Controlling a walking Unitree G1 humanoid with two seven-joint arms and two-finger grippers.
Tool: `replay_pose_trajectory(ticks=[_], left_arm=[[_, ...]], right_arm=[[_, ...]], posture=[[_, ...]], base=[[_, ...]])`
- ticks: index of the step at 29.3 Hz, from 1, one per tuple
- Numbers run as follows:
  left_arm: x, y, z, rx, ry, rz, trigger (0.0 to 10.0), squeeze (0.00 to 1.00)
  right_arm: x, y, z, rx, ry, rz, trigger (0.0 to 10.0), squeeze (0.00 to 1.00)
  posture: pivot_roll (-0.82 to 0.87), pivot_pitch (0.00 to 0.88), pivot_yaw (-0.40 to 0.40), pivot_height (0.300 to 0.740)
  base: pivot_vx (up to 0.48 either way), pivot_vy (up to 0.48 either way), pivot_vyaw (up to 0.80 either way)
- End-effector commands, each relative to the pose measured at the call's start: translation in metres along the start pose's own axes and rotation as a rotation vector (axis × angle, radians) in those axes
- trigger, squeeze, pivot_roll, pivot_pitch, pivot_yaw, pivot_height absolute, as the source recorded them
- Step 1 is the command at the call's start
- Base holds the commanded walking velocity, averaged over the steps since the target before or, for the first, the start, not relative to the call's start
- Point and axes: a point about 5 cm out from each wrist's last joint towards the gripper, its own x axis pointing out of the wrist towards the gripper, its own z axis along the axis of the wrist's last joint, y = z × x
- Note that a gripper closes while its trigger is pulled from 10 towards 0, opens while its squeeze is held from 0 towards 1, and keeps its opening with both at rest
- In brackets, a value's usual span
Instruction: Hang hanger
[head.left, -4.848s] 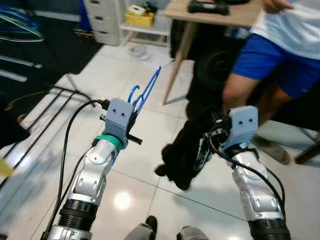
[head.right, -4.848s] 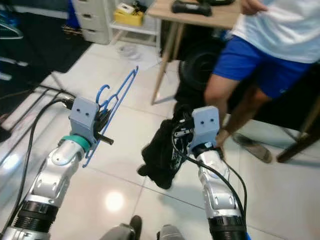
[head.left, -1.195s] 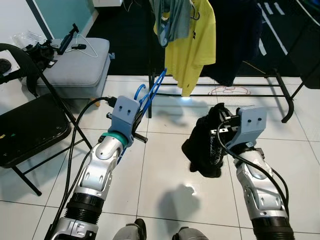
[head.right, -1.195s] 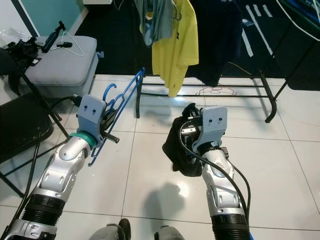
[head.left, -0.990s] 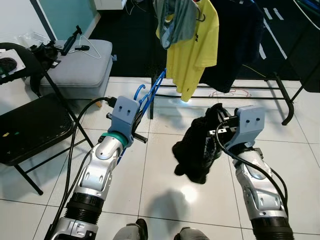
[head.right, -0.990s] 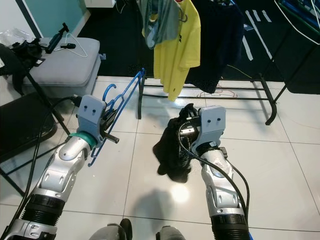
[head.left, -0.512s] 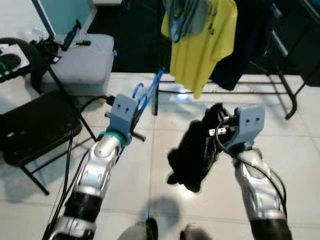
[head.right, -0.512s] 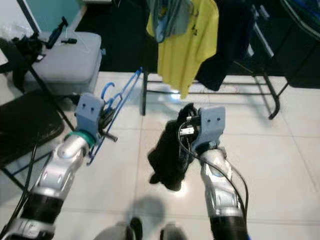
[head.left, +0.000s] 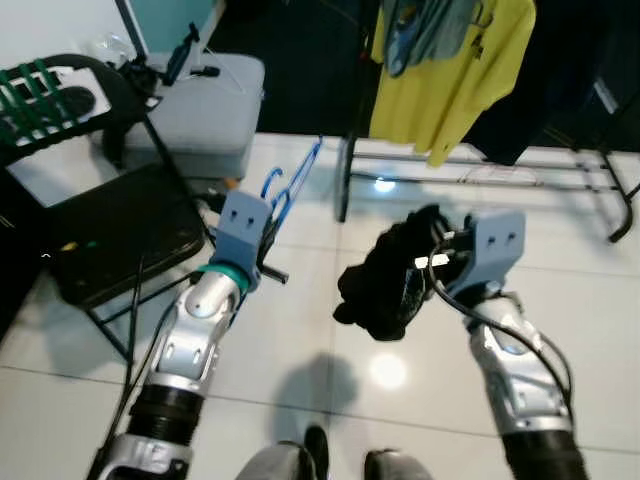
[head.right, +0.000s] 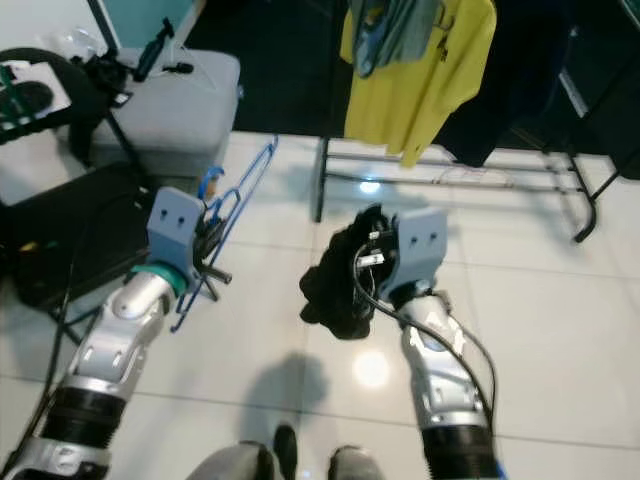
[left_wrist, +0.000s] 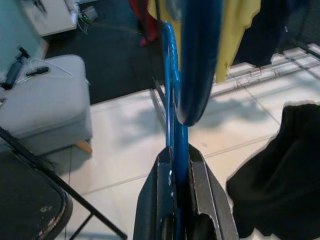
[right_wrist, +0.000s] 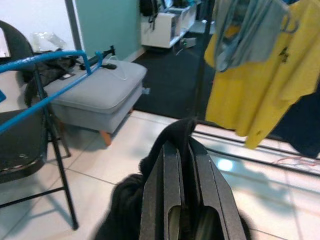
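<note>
A blue plastic hanger (head.left: 296, 186) sticks up and forward from my left gripper (head.left: 270, 218), which is shut on its upper part. The left wrist view has the hanger (left_wrist: 172, 115) clamped between the two black fingers (left_wrist: 159, 197). My right gripper (head.left: 426, 262) is shut on a bunched black garment (head.left: 383, 285) that hangs below it over the tiled floor. In the right wrist view the black cloth (right_wrist: 125, 205) bulges out around the closed fingers (right_wrist: 162, 185). Ahead stands a black clothes rack (head.left: 346, 170) carrying a yellow shirt (head.left: 450, 70) and a grey-blue garment (head.left: 420, 30).
A black folding chair (head.left: 110, 225) stands close on my left, with a grey padded stool (head.left: 200, 95) behind it. The rack's low rail (head.left: 520, 180) runs along the floor ahead to the right. White tiles (head.left: 300, 330) lie between me and the rack.
The camera has swung left and closer, so the rack and shirt sit further right and the chair is nearer. Both grippers keep their hold; the black garment has bunched up.
</note>
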Motion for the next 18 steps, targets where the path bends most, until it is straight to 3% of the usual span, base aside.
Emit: replay_pose_trajectory(ticks=[1,15,18], left_arm=[[-0.0017,-0.004,-0.0041,0.011,0.007,-0.019,10.0,0.0],[-0.0015,-0.0039,-0.0041,0.012,0.006,-0.019,10.0,0.0],[-0.0012,-0.0037,-0.0039,0.013,0.006,-0.019,10.0,0.0]], right_arm=[[-0.0011,0.0004,0.0033,0.005,-0.022,-0.001,10.0,0.0],[-0.0002,0.0002,0.0039,0.005,-0.025,-0.001,10.0,0.0],[0.0001,0.0003,0.004,0.004,-0.026,-0.001,10.0,0.0]], posture=[[-0.11,0.065,0.096,0.74],[-0.11,0.059,0.098,0.74],[-0.11,0.059,0.098,0.74]], base=[[0.0,-0.48,0.0],[0.0,-0.48,0.0],[0.0,-0.27,0.0]])
